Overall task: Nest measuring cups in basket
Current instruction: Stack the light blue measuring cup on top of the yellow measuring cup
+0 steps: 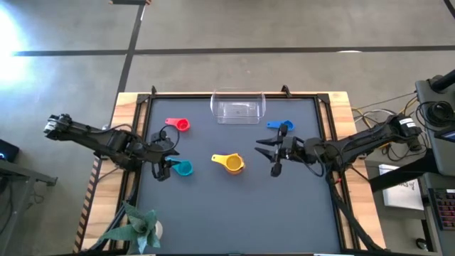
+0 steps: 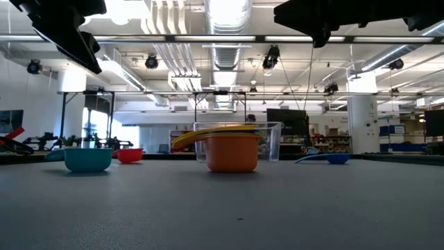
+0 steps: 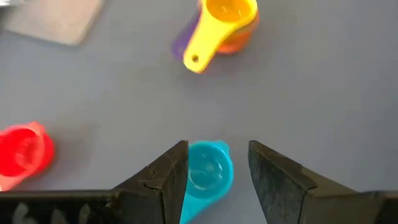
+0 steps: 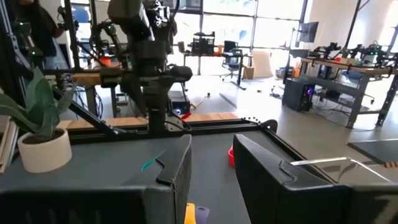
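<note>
While parted, empty left gripper (image 3: 217, 180) fingers hover above the light blue round plastic measuring cup (image 3: 208, 174); right gripper (image 1: 274, 154) likewise parted, empty, near the nested yellow-topped orange cup stack (image 1: 232, 163).

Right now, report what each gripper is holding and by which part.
Nothing is held. The left gripper hangs open above the light blue measuring cup; the right gripper is open over bare mat.

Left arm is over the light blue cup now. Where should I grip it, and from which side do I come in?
Come straight down with the left gripper, which is open and still well above the light blue cup. Close across the round bowl, which stands upright and mouth-up with open mat beside it. Its handle lies flat towards the gripper, probably too low to pinch.
</note>
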You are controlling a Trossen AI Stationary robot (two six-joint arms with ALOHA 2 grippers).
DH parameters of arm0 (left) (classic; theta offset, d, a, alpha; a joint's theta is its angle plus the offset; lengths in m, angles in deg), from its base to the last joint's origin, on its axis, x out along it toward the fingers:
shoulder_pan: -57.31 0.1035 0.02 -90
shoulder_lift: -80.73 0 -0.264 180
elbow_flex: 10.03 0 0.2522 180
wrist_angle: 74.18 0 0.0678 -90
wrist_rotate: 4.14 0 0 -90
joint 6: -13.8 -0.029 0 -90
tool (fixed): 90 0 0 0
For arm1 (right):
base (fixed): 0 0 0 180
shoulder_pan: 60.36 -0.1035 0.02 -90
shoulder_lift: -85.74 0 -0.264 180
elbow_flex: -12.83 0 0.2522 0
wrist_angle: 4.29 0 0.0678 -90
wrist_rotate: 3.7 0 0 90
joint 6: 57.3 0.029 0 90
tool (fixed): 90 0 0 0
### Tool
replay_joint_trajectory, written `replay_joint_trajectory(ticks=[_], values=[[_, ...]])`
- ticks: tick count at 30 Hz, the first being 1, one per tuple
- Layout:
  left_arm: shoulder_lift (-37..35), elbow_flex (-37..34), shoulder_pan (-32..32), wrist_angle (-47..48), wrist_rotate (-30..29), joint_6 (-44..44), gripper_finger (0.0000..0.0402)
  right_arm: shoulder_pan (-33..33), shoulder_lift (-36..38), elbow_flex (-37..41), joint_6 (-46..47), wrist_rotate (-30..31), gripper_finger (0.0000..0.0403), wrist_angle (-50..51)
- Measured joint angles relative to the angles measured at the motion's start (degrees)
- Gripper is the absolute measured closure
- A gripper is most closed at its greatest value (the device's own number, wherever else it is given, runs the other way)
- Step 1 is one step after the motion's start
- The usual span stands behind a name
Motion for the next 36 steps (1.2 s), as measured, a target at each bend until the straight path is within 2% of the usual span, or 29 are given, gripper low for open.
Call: replay_joint_trajectory(ticks=[6, 10, 15, 24, 30, 33, 36], values=[[4.59, -1.55, -0.01, -0.13, 3.05, 0.33, 0.0252, 0.0, 0.04, -0.04, 0.0, -0.02, 0.0298, -0.01], [8.51, -3.27, 0.43, -0.13, 2.88, -1.67, 0.0252, 0.0, -0.02, -0.04, 0.02, 0.0, 0.0296, -0.01], [11.25, -4.21, 4.72, -0.05, 2.91, -4.49, 0.0251, 0.0, -0.02, -0.07, 0.0, -0.02, 0.03, -0.01], [11.76, -4.13, 14.96, -4.75, 8.17, -13.17, 0.0242, 0.01, -0.02, -0.09, -0.56, -0.02, 0.0298, 0.01], [11.76, -4.15, 15.96, -5.71, 8.56, -13.6, 0.0241, 0.0, -0.02, -0.09, 0.05, -0.17, 0.0303, 0.03], [11.86, -4.15, 15.96, -6.39, 8.56, -13.6, 0.0227, 0.0, -0.02, -0.11, 0.08, -0.22, 0.0301, 0.03], [12.47, -4.15, 16.04, -6.92, 8.36, -13.86, 0.0196, 0.0, -0.02, -0.13, 0.7, -0.24, 0.0301, 0.03]])
